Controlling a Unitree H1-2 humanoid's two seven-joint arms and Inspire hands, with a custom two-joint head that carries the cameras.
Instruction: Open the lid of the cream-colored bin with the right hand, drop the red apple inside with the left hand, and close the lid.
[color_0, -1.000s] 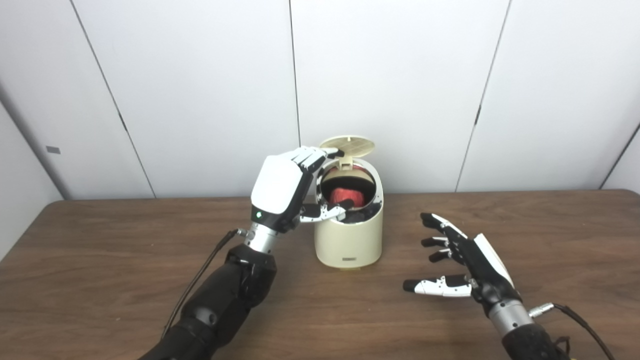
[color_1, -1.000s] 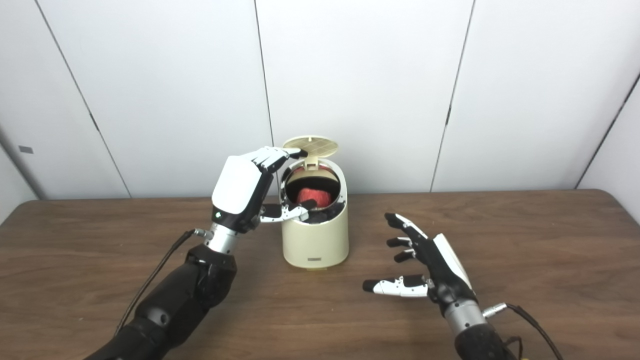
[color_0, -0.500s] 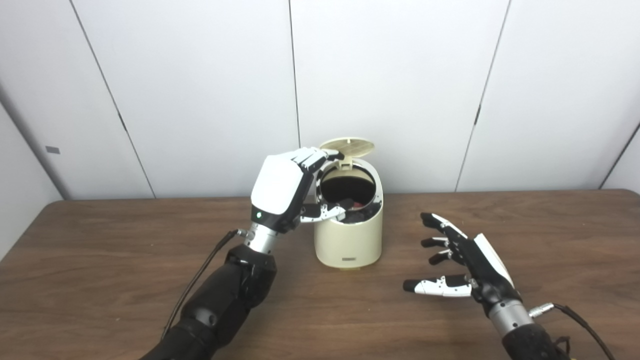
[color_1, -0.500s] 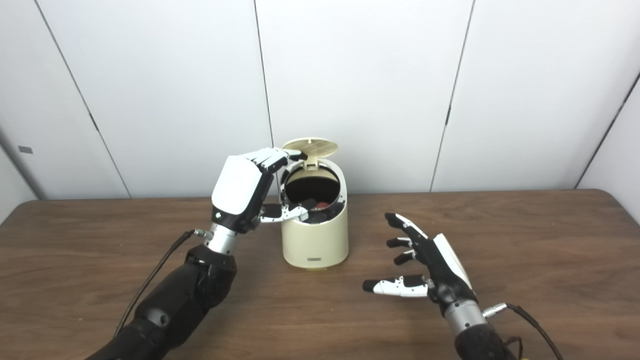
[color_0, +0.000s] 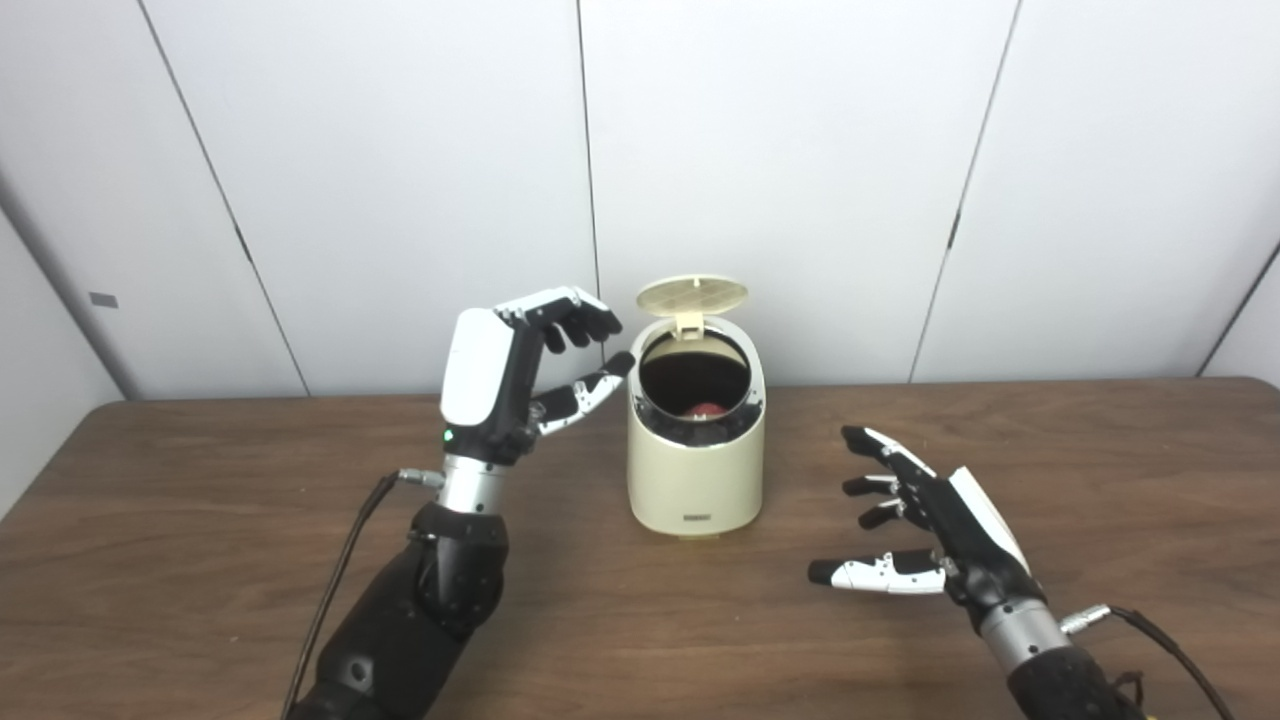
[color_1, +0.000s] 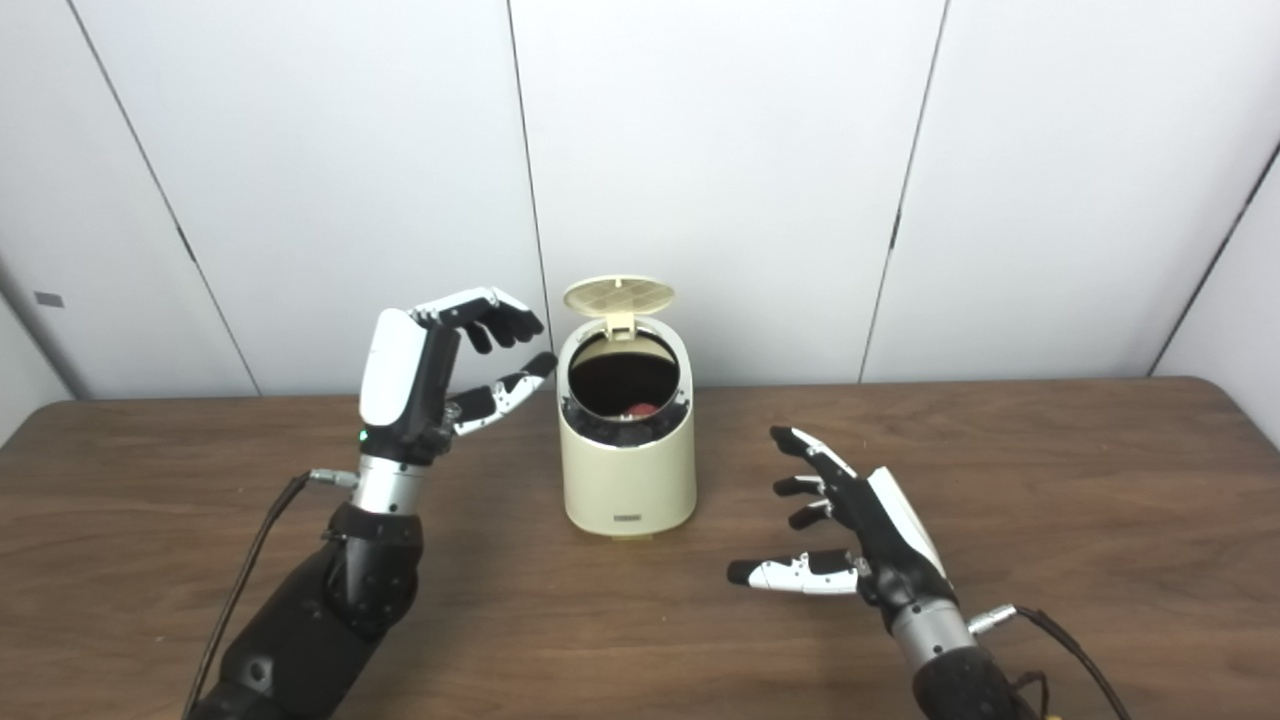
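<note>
The cream-colored bin (color_0: 696, 480) stands at the middle back of the brown table, its round lid (color_0: 692, 293) hinged up and open. The red apple (color_0: 706, 410) lies deep inside the bin, only its top showing. My left hand (color_0: 525, 370) is raised to the left of the bin's rim, open and empty, fingers curled toward the bin but apart from it. My right hand (color_0: 920, 520) is open and empty, fingers spread, low over the table to the right of and nearer than the bin. The bin also shows in the right eye view (color_1: 628, 470).
The brown wooden table (color_0: 200, 560) spreads wide to both sides. White wall panels (color_0: 400, 150) stand close behind the bin. Cables run from both wrists along the table.
The apple has dropped from the bin's mouth down inside. My left hand has pulled back to the left, away from the rim. The lid stays up. The right hand has not moved.
</note>
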